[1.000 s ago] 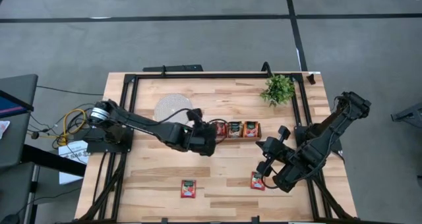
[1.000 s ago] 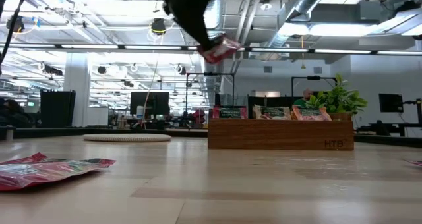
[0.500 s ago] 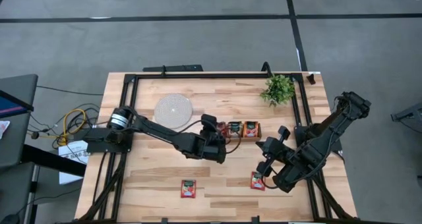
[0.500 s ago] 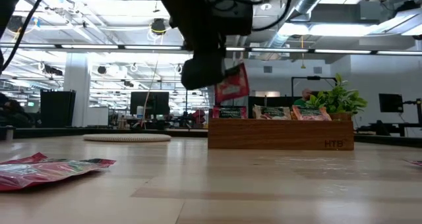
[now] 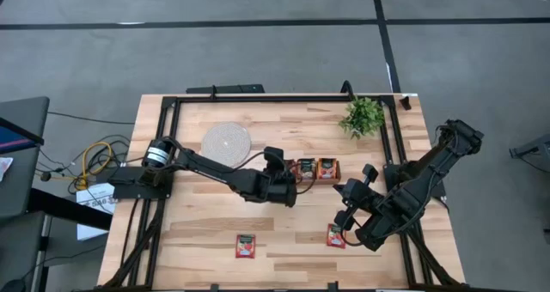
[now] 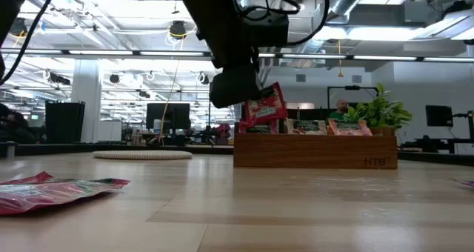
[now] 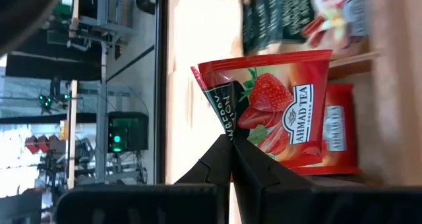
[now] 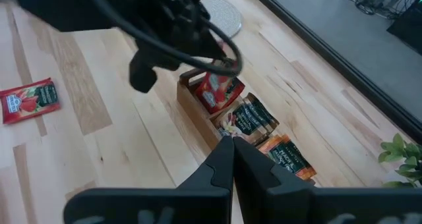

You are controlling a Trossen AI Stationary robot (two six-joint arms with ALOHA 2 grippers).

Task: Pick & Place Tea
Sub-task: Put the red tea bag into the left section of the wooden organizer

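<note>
Gripping a red tea sachet (image 7: pixel 283 109) by its dark top edge, the left end effector (image 7: pixel 231 140) holds it above the leftmost compartment of the wooden tray (image 6: pixel 315 153), where another red one lies. The other compartments hold dark-banded sachets. The right end effector (image 8: pixel 232 140), closed and empty, hovers near a sachet on the table (image 5: pixel 335 234).

High view: straight down over the whole desk (image 5: pixel 215 219). Low view: level across its top, toward the room behind. Left wrist view: close on the wooden tray (image 7: pixel 343 66). Right wrist view: farther off, angled down on that same tray.
</note>
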